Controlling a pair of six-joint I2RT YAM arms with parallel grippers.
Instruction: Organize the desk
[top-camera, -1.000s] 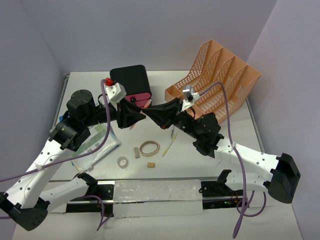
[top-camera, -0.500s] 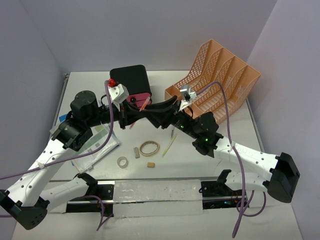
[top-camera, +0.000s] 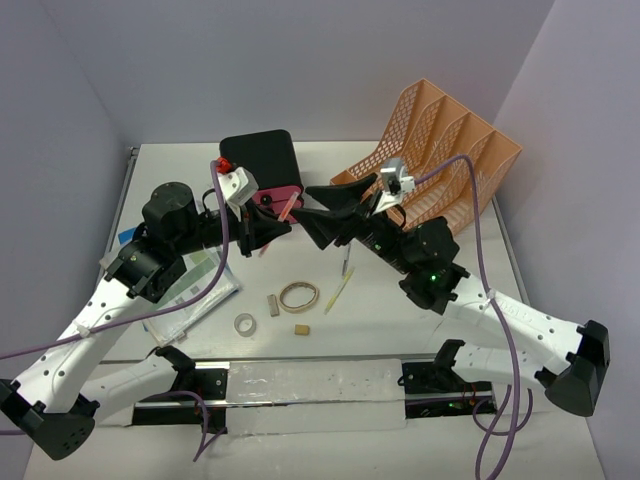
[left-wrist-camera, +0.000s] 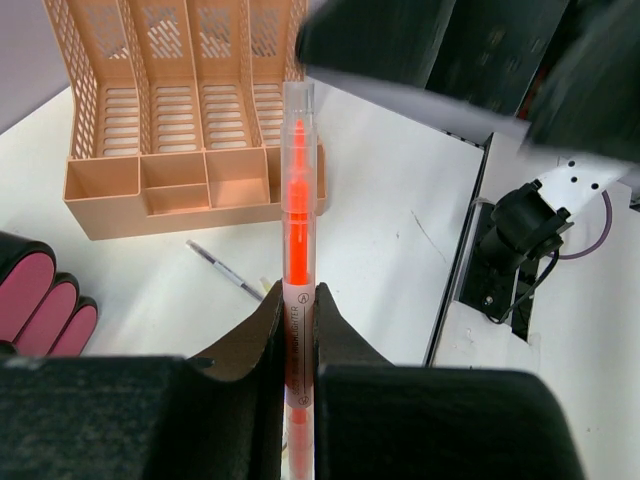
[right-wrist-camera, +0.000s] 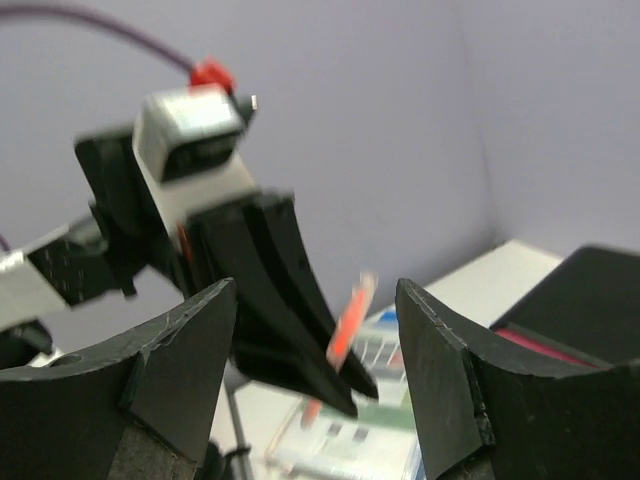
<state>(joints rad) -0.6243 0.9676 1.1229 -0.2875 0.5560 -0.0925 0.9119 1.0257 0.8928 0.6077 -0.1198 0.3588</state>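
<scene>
Drawn back rightward since a second ago: right gripper (top-camera: 318, 210), jaws now wide apart, holding nothing. White desk (top-camera: 365, 335) spread beneath both arms, from their bases to the far wall. From the left on it: one sheaf of papers (top-camera: 185, 290). Above the desk, left gripper (left-wrist-camera: 300, 310) clamped narrowly on one orange marker (left-wrist-camera: 298, 230), tip pointing toward the right gripper. Below, one tape roll (top-camera: 244, 323), one grey block (top-camera: 273, 304), one larger tan tape roll, one tan eraser (top-camera: 301, 329), one pen (top-camera: 347, 262), one yellow stick (top-camera: 338, 292). At the back, one black drawer box (top-camera: 262, 158), then one orange rack (top-camera: 445, 150) with four slots.
</scene>
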